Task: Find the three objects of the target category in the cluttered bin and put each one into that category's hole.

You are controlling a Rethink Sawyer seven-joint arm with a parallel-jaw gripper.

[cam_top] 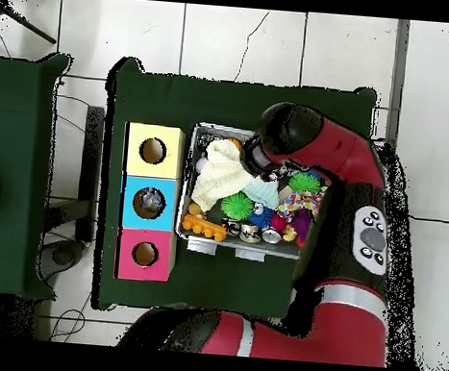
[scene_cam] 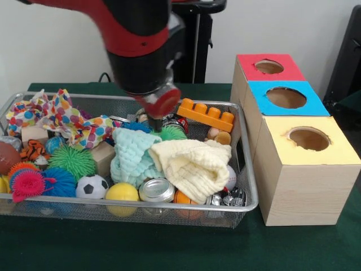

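Right now the arm (scene_cam: 135,39) reaches down into the wire mesh bin (scene_cam: 248,169), and the gripper (scene_cam: 153,125) is just above the clutter in the middle of it, behind a mint-green knitted cloth (scene_cam: 132,155) and a cream knitted cloth (scene_cam: 192,166); whether it is released or clenched, on something or on nothing, I cannot tell, as its tip is hidden. Around it lie an orange toy brick (scene_cam: 207,114) at the bin's back edge, a polka-dot cloth (scene_cam: 62,116) to the left, a green spiky ball (scene_cam: 70,162), a blue spiky ball (scene_cam: 61,182) and a pink spiky ball (scene_cam: 27,183). Along the front wall sit a small soccer ball (scene_cam: 92,186), a yellow ball (scene_cam: 122,192) and a silver can (scene_cam: 156,190) lying with its top facing the camera. Just beside the bin on the dark green table (scene_cam: 169,248) stand three wooden boxes in a row, each with a round hole: the yellow-topped box (scene_cam: 307,169) nearest, the blue-topped box (scene_cam: 285,99) in the middle, the red-topped box (scene_cam: 268,68) farthest. In the overhead view the arm's elbow covers much of the bin (cam_top: 238,252).
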